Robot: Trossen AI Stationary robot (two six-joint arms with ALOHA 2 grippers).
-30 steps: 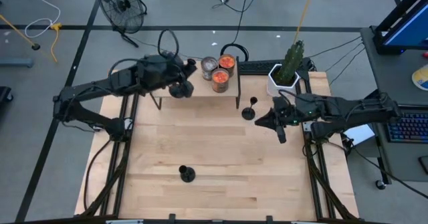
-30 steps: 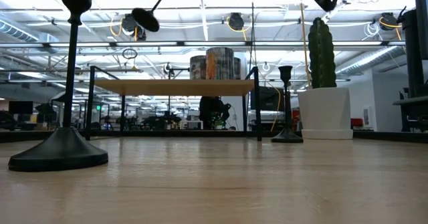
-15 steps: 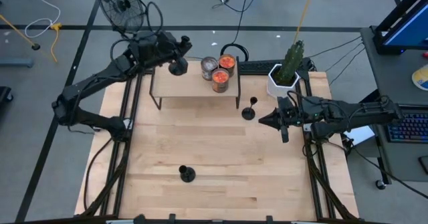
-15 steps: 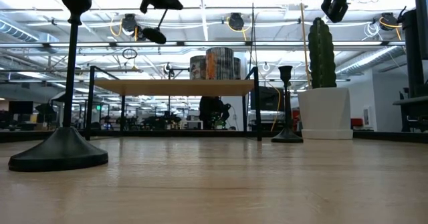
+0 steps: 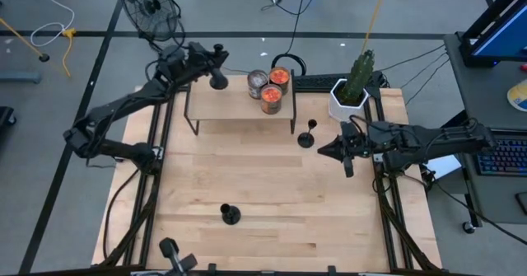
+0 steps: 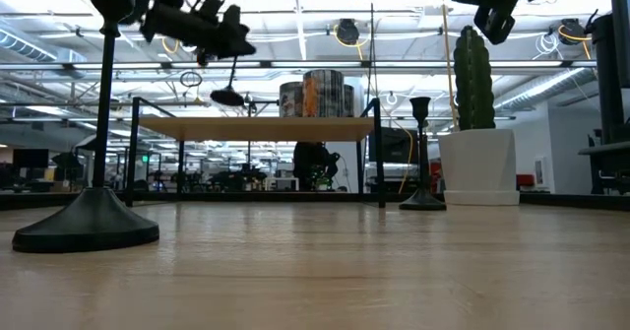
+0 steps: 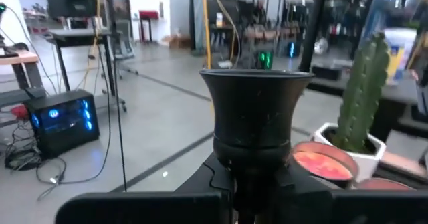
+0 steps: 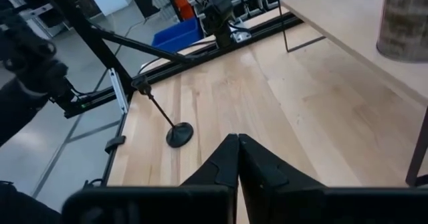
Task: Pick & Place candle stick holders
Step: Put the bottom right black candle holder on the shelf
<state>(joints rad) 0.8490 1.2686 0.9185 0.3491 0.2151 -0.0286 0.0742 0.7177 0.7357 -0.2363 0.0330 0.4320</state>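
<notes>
My left gripper (image 5: 210, 64) is over the far left end of the small wooden shelf (image 5: 239, 105), shut on a black candle stick holder (image 5: 218, 81). The holder's round base (image 6: 228, 98) hangs above the shelf top. A second holder (image 5: 308, 136) stands on its base on the table just left of my right gripper (image 5: 323, 151). That gripper hovers shut with nothing between its fingers. A third holder (image 5: 230, 216) stands near the table's front edge and shows large in the low view (image 6: 91, 222). My left gripper pinches the holder's stem just under its cup (image 7: 253, 174) between its two fingers (image 7: 208, 178). The fingers come in level and lie across the stem. The cup (image 7: 255, 103) stands above the fingers. The holder hangs roughly upright, its base clear of the shelf.
Three jars (image 5: 268, 88) stand on the shelf's right half. A cactus in a white pot (image 5: 352, 85) stands at the table's far right corner. A dark object (image 5: 171, 254) shows at the near edge. Bare wood lies across the table's middle and near side.
My left gripper has swung toward the table's far left, from above the shelf's front edge to its far left end. It has also sunk. The holder it carries has turned from tilted to roughly upright, and its base is lower over the shelf. My right gripper has sunk a little.
</notes>
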